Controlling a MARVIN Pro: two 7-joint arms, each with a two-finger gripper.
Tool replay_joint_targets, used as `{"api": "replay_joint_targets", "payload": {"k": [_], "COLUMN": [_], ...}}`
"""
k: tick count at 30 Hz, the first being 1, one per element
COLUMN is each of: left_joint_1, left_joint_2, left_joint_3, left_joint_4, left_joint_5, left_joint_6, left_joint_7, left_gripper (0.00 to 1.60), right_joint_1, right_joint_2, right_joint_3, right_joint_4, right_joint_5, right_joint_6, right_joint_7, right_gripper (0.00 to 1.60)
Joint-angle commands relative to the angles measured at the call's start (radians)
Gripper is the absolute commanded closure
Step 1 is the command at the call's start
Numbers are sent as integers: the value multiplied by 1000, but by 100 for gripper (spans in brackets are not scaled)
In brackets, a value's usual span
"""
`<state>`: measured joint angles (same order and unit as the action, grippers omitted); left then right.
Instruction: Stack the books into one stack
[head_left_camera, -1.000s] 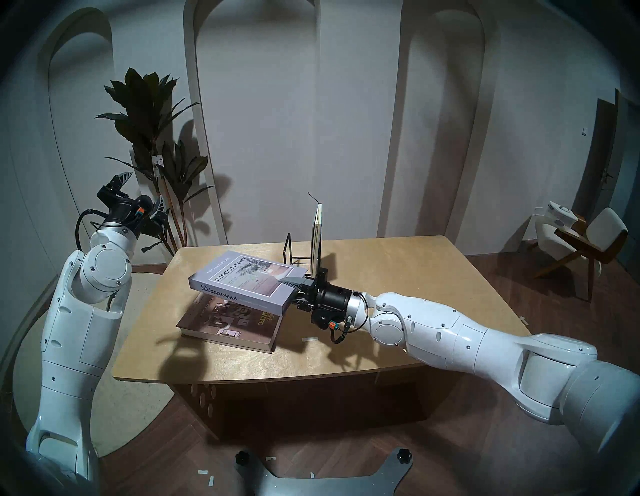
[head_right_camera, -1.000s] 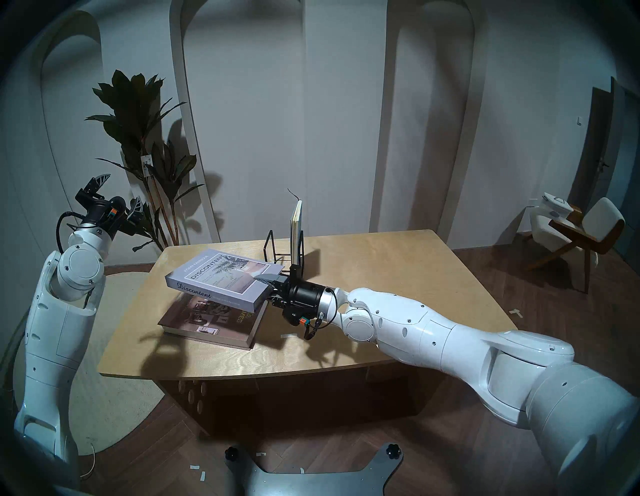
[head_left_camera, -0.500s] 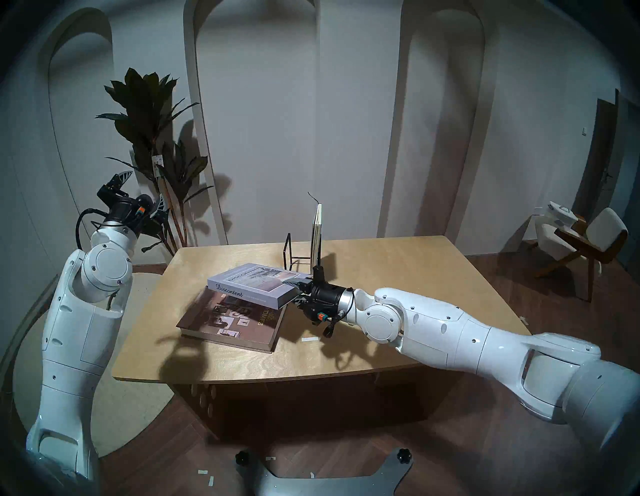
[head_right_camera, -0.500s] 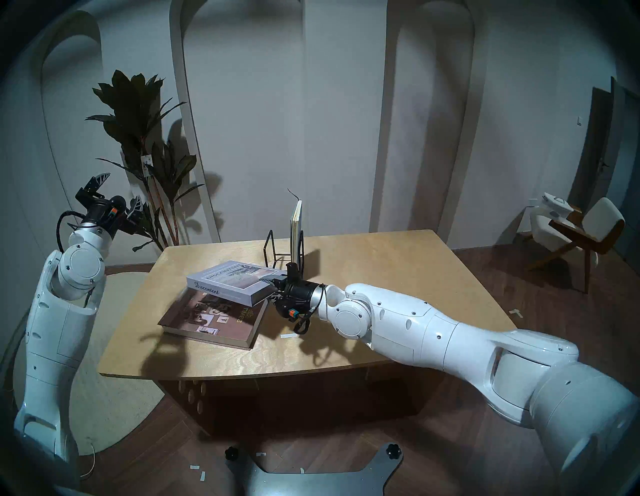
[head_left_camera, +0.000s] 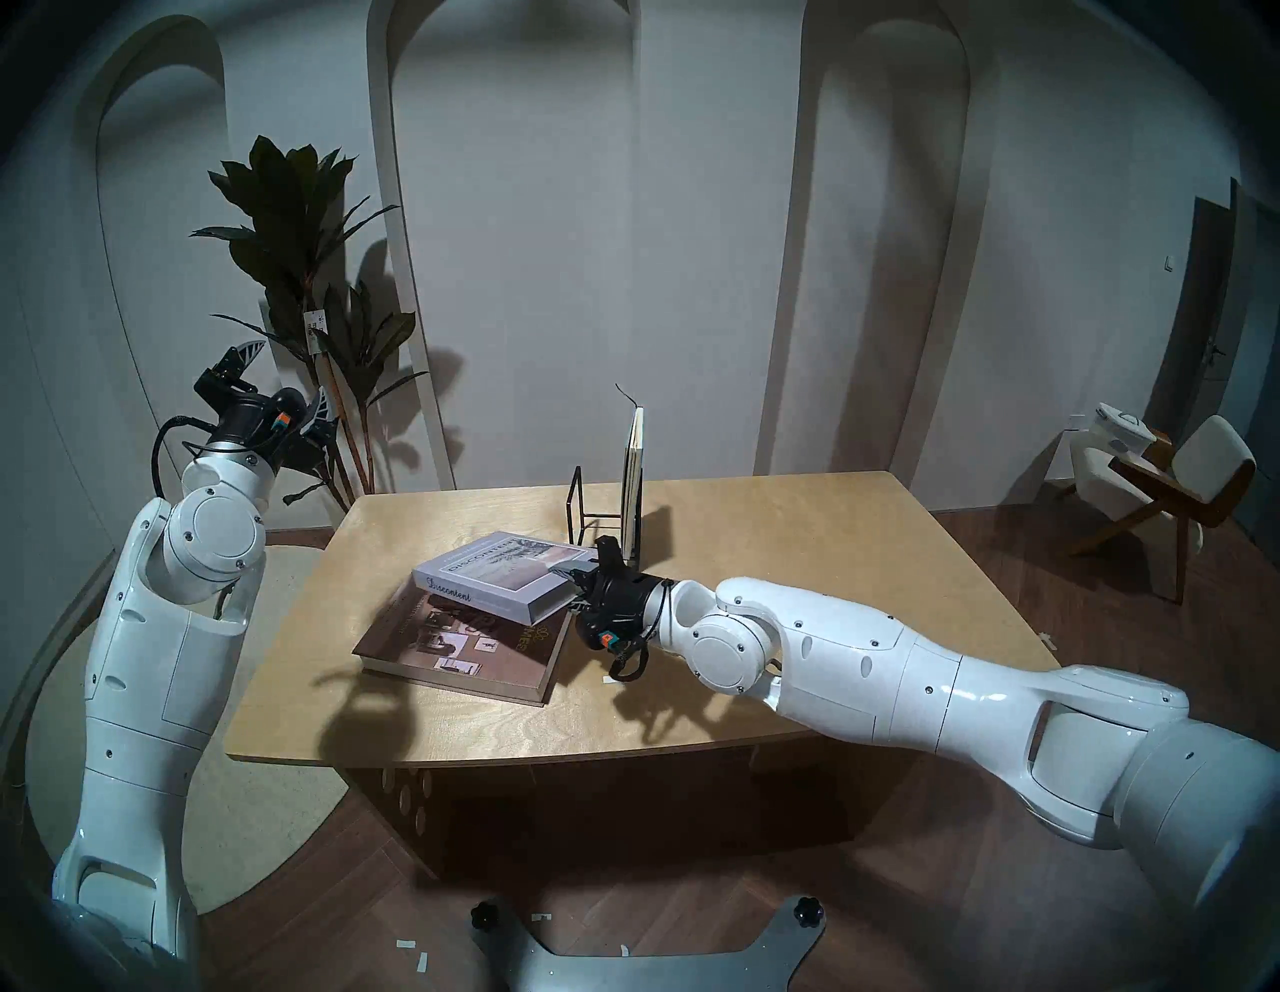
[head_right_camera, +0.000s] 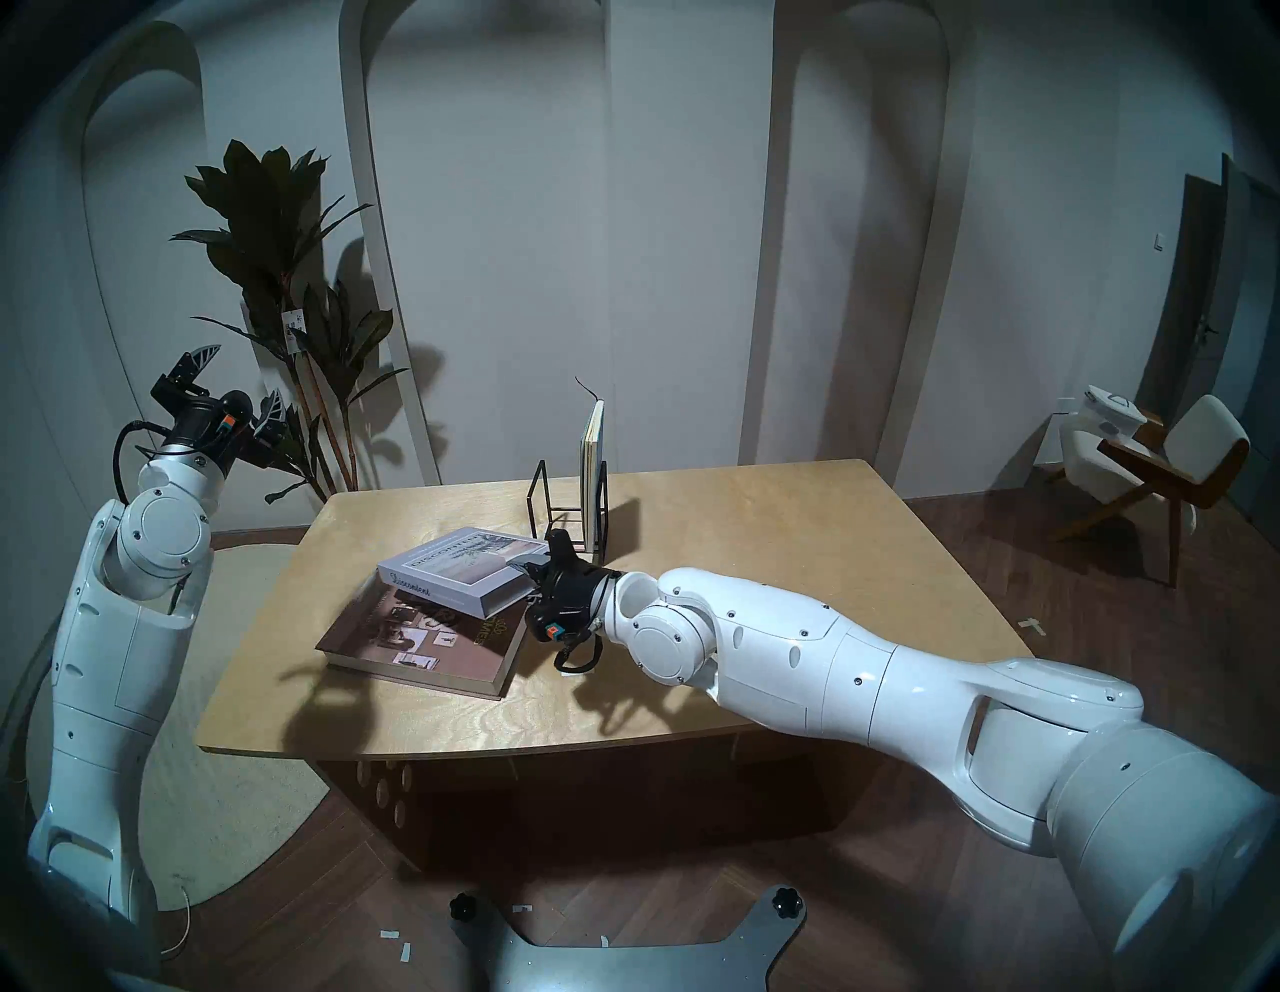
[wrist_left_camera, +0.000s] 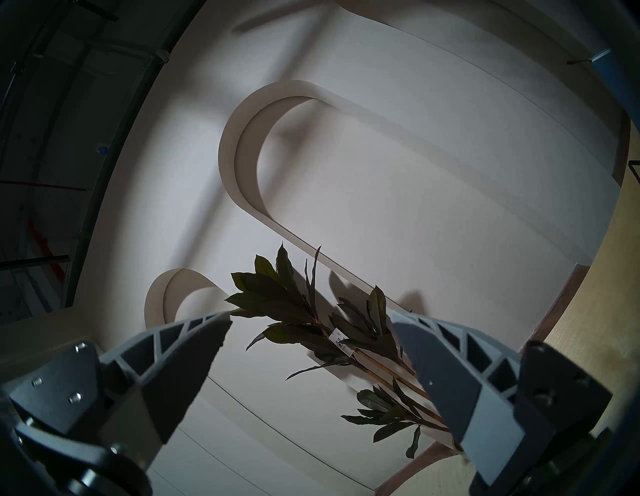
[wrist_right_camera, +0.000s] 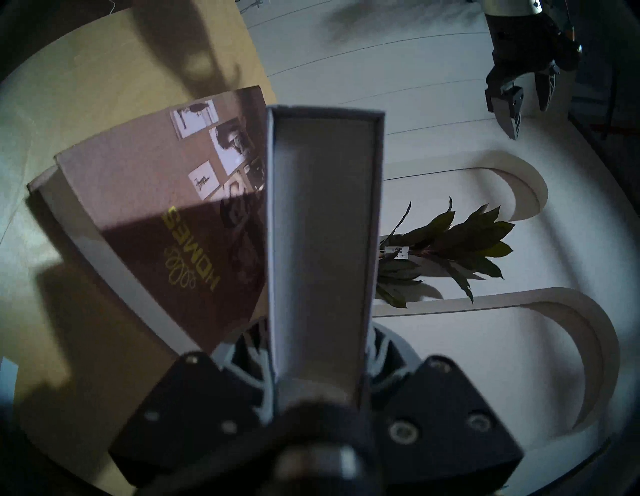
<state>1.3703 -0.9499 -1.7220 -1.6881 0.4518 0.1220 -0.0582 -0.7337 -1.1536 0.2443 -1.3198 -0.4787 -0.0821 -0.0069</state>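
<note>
Lavender-grey, the "DISCONTENT" book hangs tilted over the far right part of the large brown book, its right corner clamped in the right gripper. In the head views one grey finger lies on top of the cover at that corner, and the book's left end hangs above the brown cover while its far right corner juts past the brown book's right edge. The right wrist view looks along the book's page edge, which runs straight out from between the gripper's fingers, one on each cover; the brown book with its photo collage and yellow lettering lies to that view's left, flat on the wooden surface.

The thin book stands upright in the black wire rack at the far side of the surface, just beyond the right gripper and apart from the other two books; a dark ribbon sticks up from its top.

The left gripper is held up off the left of the surface, well apart from all the books, its fingers spread wide with nothing between them, pointing toward the potted plant by the wall.
</note>
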Motion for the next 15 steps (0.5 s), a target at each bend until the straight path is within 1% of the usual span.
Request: {"api": "replay_joint_targets", "payload": {"k": [1, 2, 3, 4, 5, 7, 9, 10, 11, 13, 15], "left_joint_1": [-27, -27, -27, -28, -28, -28, -28, -28, -28, -28, -28], "left_joint_2": [2, 2, 2, 2, 2, 2, 2, 2, 2, 2, 2], "left_joint_3": [-3, -3, -3, -3, -3, -3, -3, -3, -3, -3, -3], "left_joint_4": [-12, -12, -12, -12, -12, -12, -12, -12, -12, -12, -12], "left_joint_5": [-1, -1, -1, -1, -1, -1, -1, -1, -1, -1, -1], "left_joint_6": [-2, -2, -2, -2, -2, -2, -2, -2, -2, -2, -2], "left_joint_7": [6, 6, 6, 6, 6, 7, 7, 7, 7, 7, 7], "left_gripper": [0, 0, 0, 0, 0, 0, 0, 0, 0, 0, 0], "right_joint_1": [-5, -7, -11, -13, -14, -14, -23, -28, -28, -36, -38], "right_joint_2": [-26, -24, -23, -16, -12, -8, 24, 33, 33, 59, 59], "right_joint_3": [2, 1, 3, -3, -3, -6, -8, -6, -6, -6, -2], "right_joint_4": [-66, -71, -75, -81, -82, -85, -135, -154, -154, -198, -197], "right_joint_5": [-12, -15, -3, -10, 2, 1, 26, 38, 38, 51, 62], "right_joint_6": [37, 40, 48, 62, 61, 58, 55, 56, 56, 72, 69], "right_joint_7": [-17, -19, -6, 2, 19, 21, 61, 72, 72, 99, 107], "right_gripper": [160, 160, 160, 160, 160, 160, 160, 160, 160, 160, 160]}}
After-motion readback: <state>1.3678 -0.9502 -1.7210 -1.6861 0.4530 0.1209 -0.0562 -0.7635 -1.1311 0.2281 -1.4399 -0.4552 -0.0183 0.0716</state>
